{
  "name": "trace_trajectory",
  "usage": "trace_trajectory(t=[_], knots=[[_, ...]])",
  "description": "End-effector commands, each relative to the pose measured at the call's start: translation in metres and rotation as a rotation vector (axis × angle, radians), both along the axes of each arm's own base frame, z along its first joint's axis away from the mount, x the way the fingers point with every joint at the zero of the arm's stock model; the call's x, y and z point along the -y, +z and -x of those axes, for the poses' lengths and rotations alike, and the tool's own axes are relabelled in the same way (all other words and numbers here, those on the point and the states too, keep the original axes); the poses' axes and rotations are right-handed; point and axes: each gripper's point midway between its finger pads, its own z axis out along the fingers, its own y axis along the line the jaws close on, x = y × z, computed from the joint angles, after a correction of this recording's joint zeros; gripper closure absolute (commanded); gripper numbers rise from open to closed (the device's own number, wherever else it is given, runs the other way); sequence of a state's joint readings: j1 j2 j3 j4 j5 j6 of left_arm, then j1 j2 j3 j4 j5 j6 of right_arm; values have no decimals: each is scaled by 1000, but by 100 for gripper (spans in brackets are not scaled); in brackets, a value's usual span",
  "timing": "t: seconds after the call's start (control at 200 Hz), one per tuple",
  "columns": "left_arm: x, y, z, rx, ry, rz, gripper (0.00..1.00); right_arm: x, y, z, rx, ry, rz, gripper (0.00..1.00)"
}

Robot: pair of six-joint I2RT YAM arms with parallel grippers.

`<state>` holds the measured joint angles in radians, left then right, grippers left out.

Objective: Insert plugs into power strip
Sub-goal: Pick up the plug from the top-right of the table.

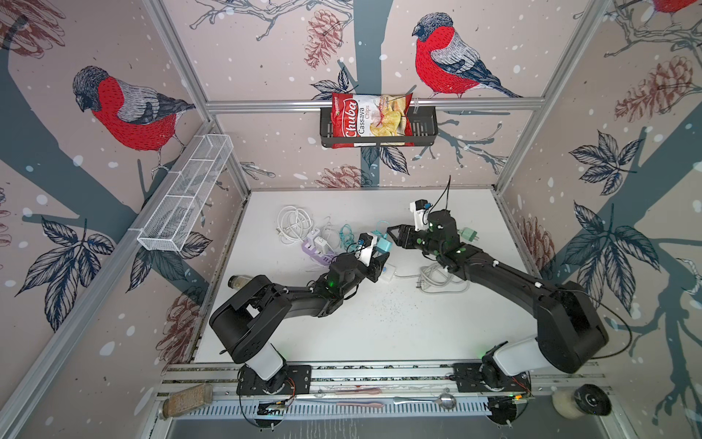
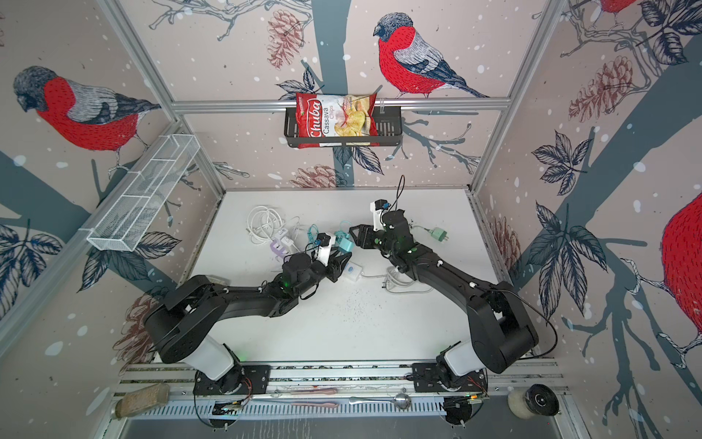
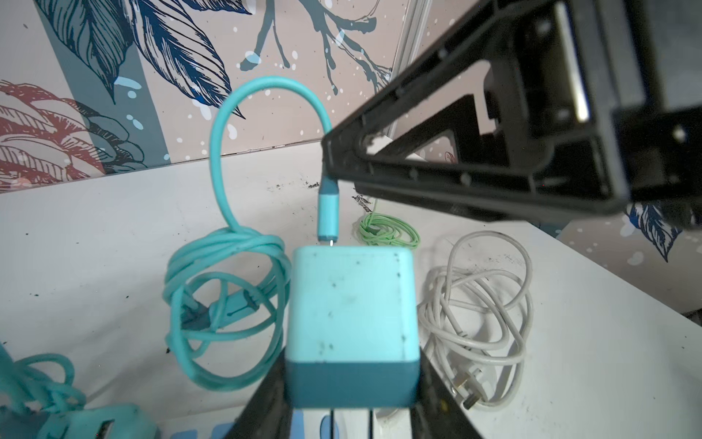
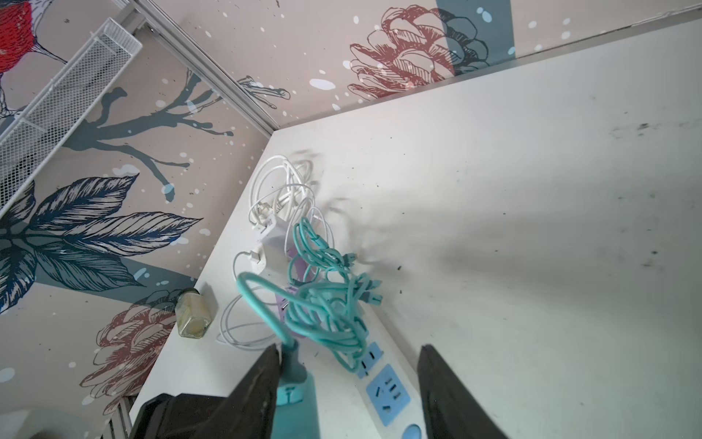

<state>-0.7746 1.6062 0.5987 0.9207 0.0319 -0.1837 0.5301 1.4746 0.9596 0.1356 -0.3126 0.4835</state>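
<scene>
Over power strip, left pincer grips teal plug; right pincer spread.

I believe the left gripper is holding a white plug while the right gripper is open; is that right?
Not quite: the left gripper holds a teal plug, not a white one, as the left wrist view shows. The rest stands: the right gripper is open, with its jaws well apart in the right wrist view.
</scene>
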Motion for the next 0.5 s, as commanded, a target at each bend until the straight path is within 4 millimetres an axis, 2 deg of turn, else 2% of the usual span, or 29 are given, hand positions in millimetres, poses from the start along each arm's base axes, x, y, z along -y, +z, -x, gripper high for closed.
trace_trajectory(t=[0.0, 0.265, 0.495], knots=[[5, 4, 5, 36, -47, -11, 82, -4, -8, 18, -57, 157, 49, 41], [4, 2, 1, 91, -42, -69, 84, -8, -6, 33, -111, 264, 111, 42], [2, 6, 2, 146, -43, -82, 86, -9, -18, 47, -158, 318, 141, 44]])
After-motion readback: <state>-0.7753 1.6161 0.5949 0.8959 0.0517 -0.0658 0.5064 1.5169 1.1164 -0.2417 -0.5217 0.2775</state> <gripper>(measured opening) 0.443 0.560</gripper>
